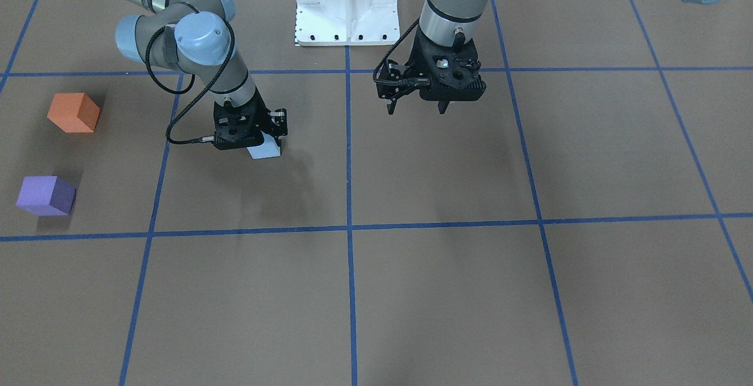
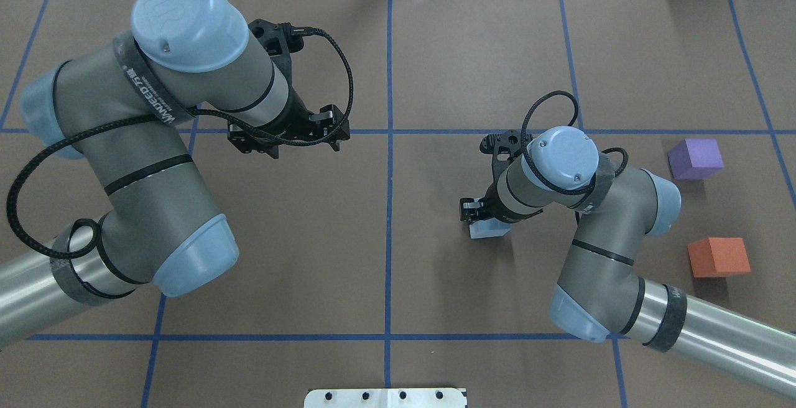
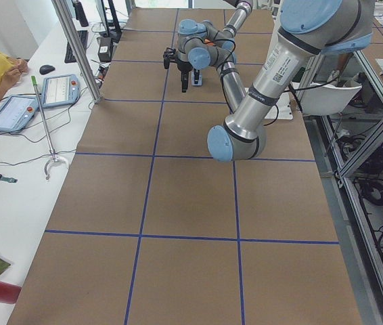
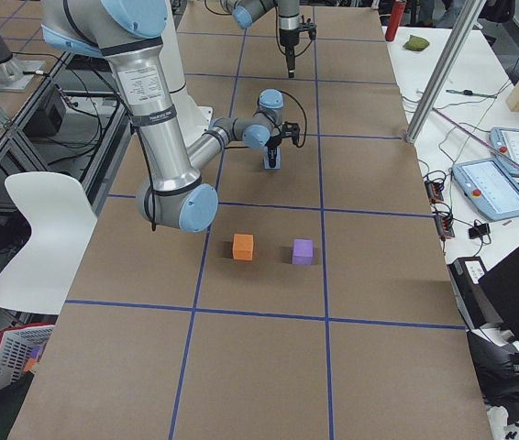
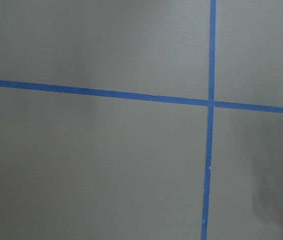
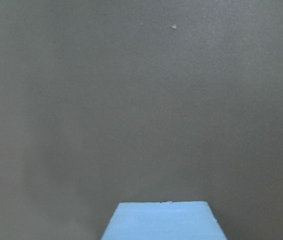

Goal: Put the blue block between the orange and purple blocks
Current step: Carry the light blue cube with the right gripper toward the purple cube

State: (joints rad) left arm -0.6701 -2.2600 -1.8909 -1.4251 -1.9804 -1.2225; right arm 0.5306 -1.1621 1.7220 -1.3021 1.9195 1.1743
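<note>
My right tool (image 2: 482, 215) straddles the blue block (image 2: 491, 230) — clenched or not, I cannot tell — orange (image 2: 718, 257) and purple (image 2: 695, 158) lie well to my right.

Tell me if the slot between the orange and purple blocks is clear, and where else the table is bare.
Yes, the strip between the orange block and purple block is bare table. The operator-side row of squares is bare too. Crowded: the square holding the blue block under the right gripper, and the neighbouring one where the left gripper hovers, fingers open.
</note>
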